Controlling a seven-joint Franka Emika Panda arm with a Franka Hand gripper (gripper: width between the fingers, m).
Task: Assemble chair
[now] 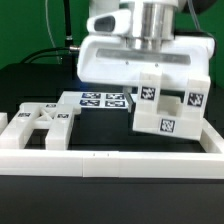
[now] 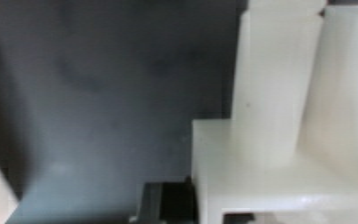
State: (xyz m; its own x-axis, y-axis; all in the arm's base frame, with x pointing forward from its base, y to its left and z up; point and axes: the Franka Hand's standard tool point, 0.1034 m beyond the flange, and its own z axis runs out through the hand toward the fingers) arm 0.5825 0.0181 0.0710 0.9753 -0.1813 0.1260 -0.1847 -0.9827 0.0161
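Surface: matte black bench (image 1: 30, 82), no glare. A green backdrop (image 1: 25, 30) stands behind it on the exterior view's left. A long low white border wall (image 1: 110, 162) runs along the near edge.

Markings: square black-and-white tags, block patterns rather than letters. Several sit in a group on the flat marker board (image 1: 100, 100), mid-bench. Three show on the chair piece (image 1: 165, 112): two on its upper faces, one on the lower front.

Chair piece: white, blocky and stepped, on the exterior view's right, just behind the border wall. It is lifted off the bench. A second part, a cut-out panel (image 1: 40, 122), lies flat on the exterior view's left, near the wall and well apart from the first.

Robot arm (image 1: 150, 18): glossy white, its wrist housing directly over the chair piece. The jaws are clamped on the chair piece.

Wrist view: blurred. A white upright bar (image 2: 274, 70) rises from a wider white block, with dark bench beside them.
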